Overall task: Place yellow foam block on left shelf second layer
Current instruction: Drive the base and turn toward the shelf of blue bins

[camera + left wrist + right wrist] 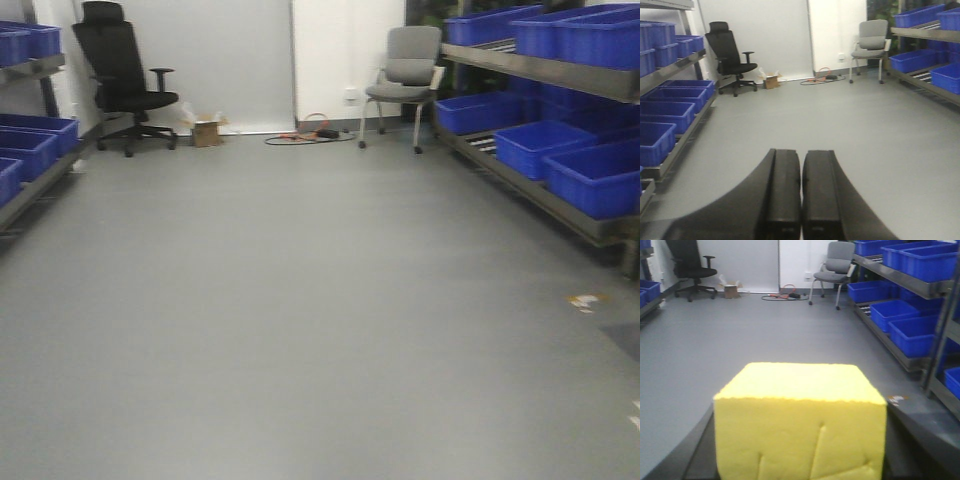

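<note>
Grey floor [300, 300] runs between two racks of blue bins to a white back wall.

Left gripper [801, 155]: in the left wrist view its two black fingers [785, 190] lie side by side with only a thin seam between them. They hold nothing and hang above bare floor.

Right gripper [800, 440]: in the right wrist view it is closed around the block [800, 405], which fills the foreground. A dark finger [697, 450] shows at the block's left flank and another at its right flank. The pads themselves are hidden behind the foam. The block's top face is bright and flat, and its near face carries a few short creases. It is held off the floor and well apart from both racks.

Left rack [690, 130]: two tiers are visible in the left wrist view, each lined with blue bins [670, 107].

Right rack [540, 70]: it also carries bins [590, 175] on two tiers.

Back wall: a black chair [120, 75] stands at the left and a grey chair [405, 75] at the right. Between them a small carton [207, 131] and a loose coil of cables [310, 133] lie on the floor.
</note>
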